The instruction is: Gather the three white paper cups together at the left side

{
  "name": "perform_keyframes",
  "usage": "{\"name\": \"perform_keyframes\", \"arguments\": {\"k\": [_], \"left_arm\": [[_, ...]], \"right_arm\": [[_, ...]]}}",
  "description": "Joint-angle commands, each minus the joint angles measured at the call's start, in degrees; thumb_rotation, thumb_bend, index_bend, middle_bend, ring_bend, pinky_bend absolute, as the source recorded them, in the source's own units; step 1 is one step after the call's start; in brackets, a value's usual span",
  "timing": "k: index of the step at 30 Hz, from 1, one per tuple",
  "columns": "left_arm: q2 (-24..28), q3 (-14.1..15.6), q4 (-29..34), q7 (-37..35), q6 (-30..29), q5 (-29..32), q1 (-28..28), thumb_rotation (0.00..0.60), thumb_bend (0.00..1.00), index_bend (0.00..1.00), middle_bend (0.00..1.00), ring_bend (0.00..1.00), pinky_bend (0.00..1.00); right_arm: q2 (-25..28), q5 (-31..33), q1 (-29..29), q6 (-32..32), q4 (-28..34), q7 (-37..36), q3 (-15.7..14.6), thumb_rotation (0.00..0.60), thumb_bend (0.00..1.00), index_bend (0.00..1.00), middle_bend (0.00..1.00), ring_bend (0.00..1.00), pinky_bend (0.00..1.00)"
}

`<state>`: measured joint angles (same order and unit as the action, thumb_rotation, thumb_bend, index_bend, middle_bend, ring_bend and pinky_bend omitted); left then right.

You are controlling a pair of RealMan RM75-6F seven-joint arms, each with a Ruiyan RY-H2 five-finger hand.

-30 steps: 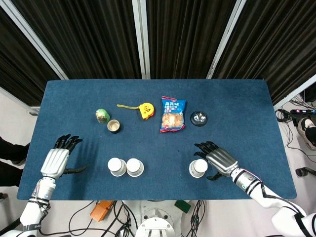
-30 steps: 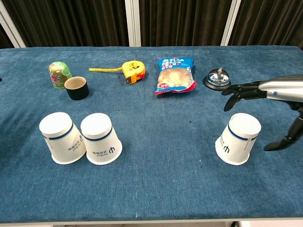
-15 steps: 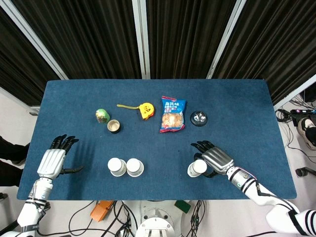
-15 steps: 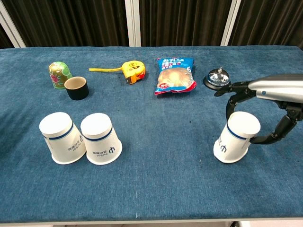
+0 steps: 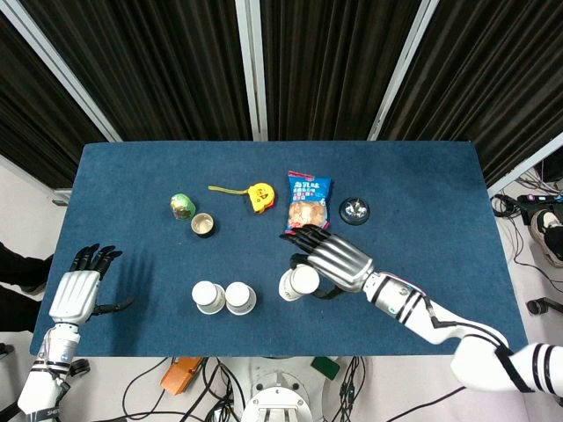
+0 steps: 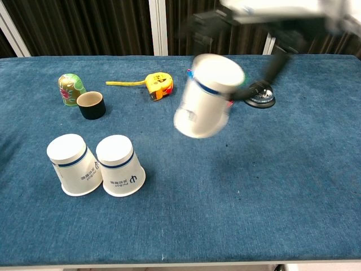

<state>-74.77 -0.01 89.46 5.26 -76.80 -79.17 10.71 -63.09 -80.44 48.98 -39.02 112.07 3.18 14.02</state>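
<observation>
Two white paper cups stand upside down side by side at the front left of the blue table: one (image 5: 208, 296) (image 6: 73, 164) and its neighbour (image 5: 239, 298) (image 6: 119, 165). My right hand (image 5: 332, 258) (image 6: 254, 11) grips the third white cup (image 5: 298, 283) (image 6: 206, 96) and holds it upside down in the air, right of the pair and blurred in the chest view. My left hand (image 5: 76, 291) hovers open near the table's left edge, fingers spread, away from the cups; the chest view does not show it.
At the back of the table are a green doll (image 5: 181, 206), a small black cup (image 5: 203, 225), a yellow tape measure (image 5: 258, 195), a blue snack bag (image 5: 307, 203) and a desk bell (image 5: 354, 210). The table edge (image 5: 264, 352) runs close in front of the cups.
My right hand closed on the right-hand cup, lifted it off the table and carried it left toward the pair. My left hand drew back toward the left edge.
</observation>
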Motion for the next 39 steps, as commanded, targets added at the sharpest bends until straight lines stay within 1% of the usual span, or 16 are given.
{"name": "perform_keyframes", "arguments": {"k": [1,4,7,10,14,19,23,27,31,34,39], "left_arm": [[0.03,-0.01,0.07,-0.01,0.06,0.26,-0.2,0.465,0.14,0.17,0.1,0.0,0.0],[0.07,-0.07,0.05,-0.07,0.19,0.42,-0.38,0.466,0.14,0.17,0.1,0.0,0.0],[0.08,-0.12,-0.04,-0.21,0.29,0.56,-0.58,0.463,0.14,0.17,0.1,0.0,0.0],[0.05,-0.19,-0.27,-0.45,0.55,0.89,-0.76,0.463,0.14,0.17,0.1,0.0,0.0],[-0.06,-0.3,-0.62,-0.92,0.8,1.12,-0.96,0.462,0.14,0.17,0.1,0.0,0.0],[-0.24,-0.42,-1.17,-1.49,1.02,1.29,-1.2,0.462,0.14,0.17,0.1,0.0,0.0],[-0.39,-0.48,-1.42,-1.84,1.21,1.31,-1.32,0.463,0.14,0.17,0.1,0.0,0.0],[-0.6,-0.54,-1.77,-2.14,1.36,1.17,-1.37,0.463,0.14,0.17,0.1,0.0,0.0],[-0.71,-0.66,-2.03,-2.47,1.28,1.1,-1.51,0.463,0.14,0.17,0.1,0.0,0.0],[-0.74,-0.77,-2.1,-2.56,1.29,1.08,-1.55,0.465,0.14,0.17,0.1,0.0,0.0],[-0.64,-0.95,-1.99,-2.43,1.61,0.95,-1.37,0.462,0.14,0.17,0.1,0.0,0.0]], "right_arm": [[-3.72,7.95,8.31,6.22,-1.03,1.9,4.48,0.6,0.44,0.46,0.11,0.0,0.12],[-7.25,13.91,13.87,8.75,-3.46,4.46,5.28,0.6,0.44,0.45,0.11,0.0,0.12],[-10.48,19.39,18.93,9.54,-5.93,7.46,5.04,0.6,0.44,0.45,0.11,0.0,0.12],[-12.99,25.39,23.96,9.74,-8.47,10.88,3.67,0.6,0.44,0.44,0.11,0.0,0.12],[-16.26,33.27,30.18,8.52,-11.17,15.03,1.07,0.6,0.44,0.43,0.11,0.0,0.12],[-18.75,39.48,35.37,6.07,-12.44,18.51,-1.51,0.6,0.44,0.42,0.11,0.0,0.12],[-20.1,42.44,37.52,3.93,-13.15,20.1,-2.95,0.6,0.44,0.41,0.11,0.0,0.12],[-20.94,44.2,38.81,3.17,-13.82,20.64,-3.98,0.6,0.44,0.39,0.11,0.0,0.12],[-21.31,44.06,38.94,2.47,-13.86,20.1,-4.21,0.6,0.44,0.31,0.11,0.0,0.11],[-21.16,42.89,38.55,2.1,-13.48,19.42,-4.17,0.6,0.44,0.21,0.11,0.0,0.09],[-18.68,40.01,36.64,0.97,-10.52,17.49,-3.71,0.6,0.44,0.1,0.1,0.0,0.08]]}}
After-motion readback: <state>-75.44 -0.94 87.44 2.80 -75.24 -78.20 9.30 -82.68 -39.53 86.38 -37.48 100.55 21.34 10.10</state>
